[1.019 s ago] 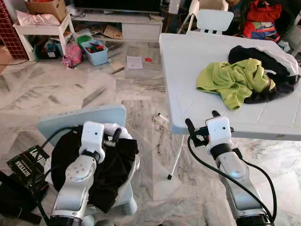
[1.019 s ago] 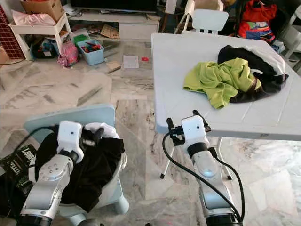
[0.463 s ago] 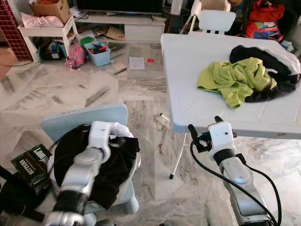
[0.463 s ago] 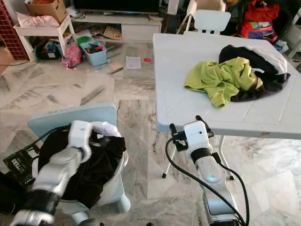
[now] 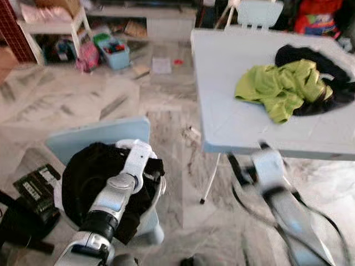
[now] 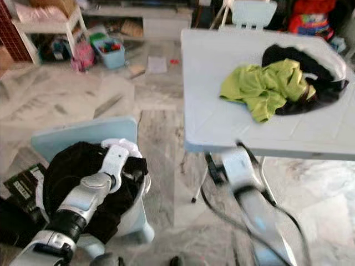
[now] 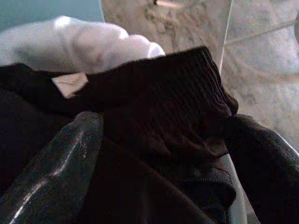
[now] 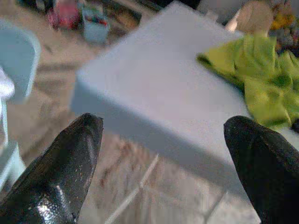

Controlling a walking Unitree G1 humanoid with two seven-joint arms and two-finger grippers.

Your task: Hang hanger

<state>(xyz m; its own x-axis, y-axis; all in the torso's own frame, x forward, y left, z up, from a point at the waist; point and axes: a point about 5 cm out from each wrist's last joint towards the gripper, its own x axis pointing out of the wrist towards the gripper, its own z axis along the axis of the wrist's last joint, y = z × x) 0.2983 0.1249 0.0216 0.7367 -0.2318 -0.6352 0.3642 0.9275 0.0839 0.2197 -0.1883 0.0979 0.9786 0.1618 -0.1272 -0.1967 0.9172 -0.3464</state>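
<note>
A heap of black clothing (image 5: 91, 174) with a white cloth (image 7: 93, 37) under it fills the seat of a light blue chair (image 5: 94, 136) at the lower left. My left gripper (image 7: 163, 135) is open and pressed down over the ribbed hem of the black garment (image 7: 177, 107), one finger on each side of it. My right gripper (image 8: 163, 126) is open and holds nothing; it hovers in front of the white table's near edge (image 8: 140, 121), and its arm (image 5: 266, 172) is blurred by motion. I can make out no hanger.
The white folding table (image 5: 233, 111) on the right carries a green shirt (image 5: 277, 91) and a black-and-white garment (image 5: 310, 55). A black box (image 5: 36, 185) lies on the marble floor left of the chair. Toy bins (image 5: 111, 50) and shelves stand at the back.
My left arm has reached forward and down, bringing its open fingers onto the black clothing. The right arm has moved and blurs. The head view has shifted slightly.
</note>
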